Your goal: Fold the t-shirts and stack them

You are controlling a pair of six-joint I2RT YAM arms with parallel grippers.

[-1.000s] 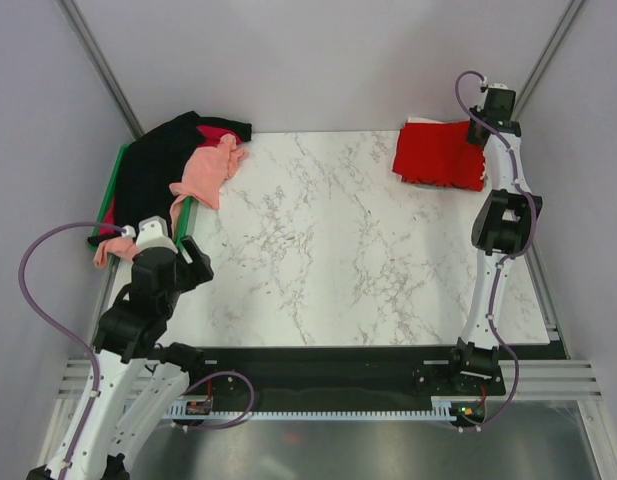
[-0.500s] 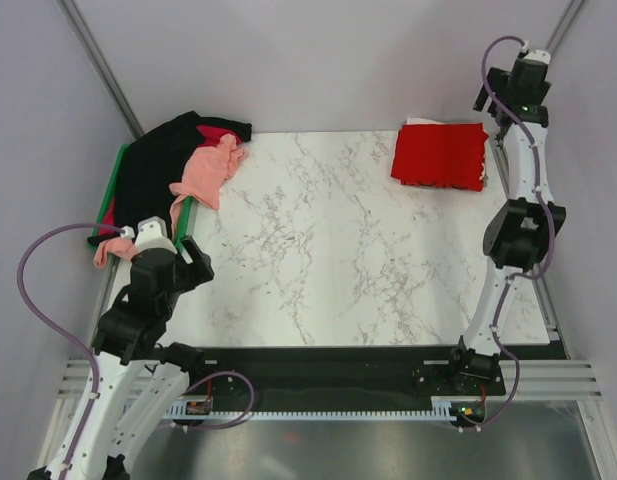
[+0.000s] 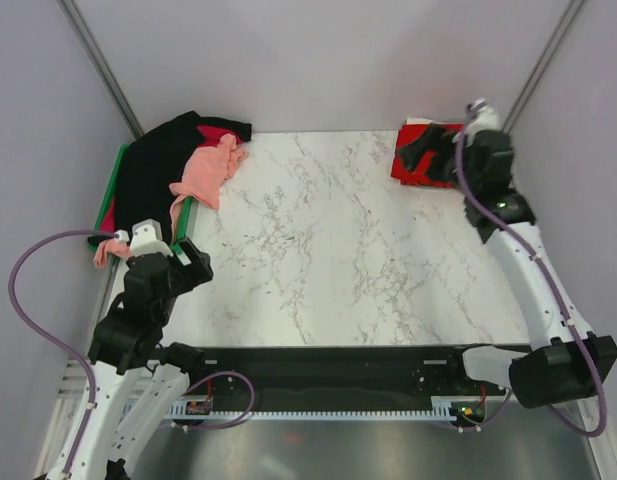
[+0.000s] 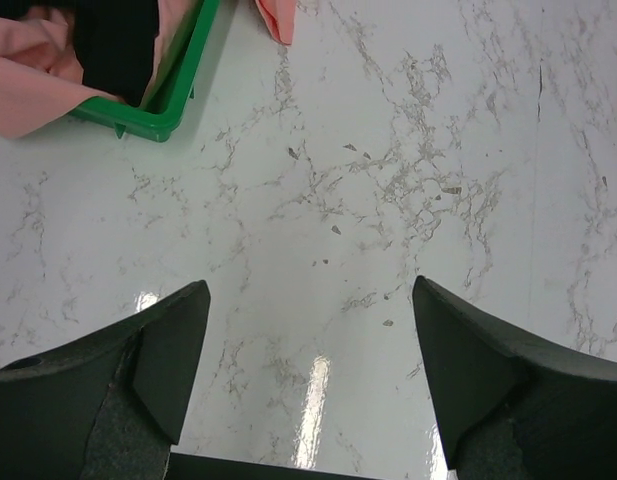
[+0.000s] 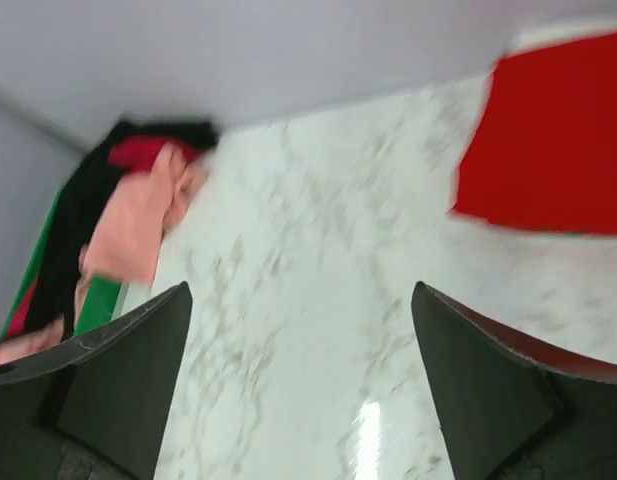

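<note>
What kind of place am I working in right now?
Probably a lab robot cell, not a home or shop. Plain grey panel walls with metal struts enclose a marble-pattern tabletop, and unfolded shirts are heaped in a green tray.

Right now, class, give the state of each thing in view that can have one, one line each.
left hand, open, empty.
right hand, open, empty.
red t-shirt, folded, lying flat at the far right.
black t-shirt, unfolded, heaped over the green tray.
salmon-pink t-shirt, crumpled, draped on the black one.
</note>
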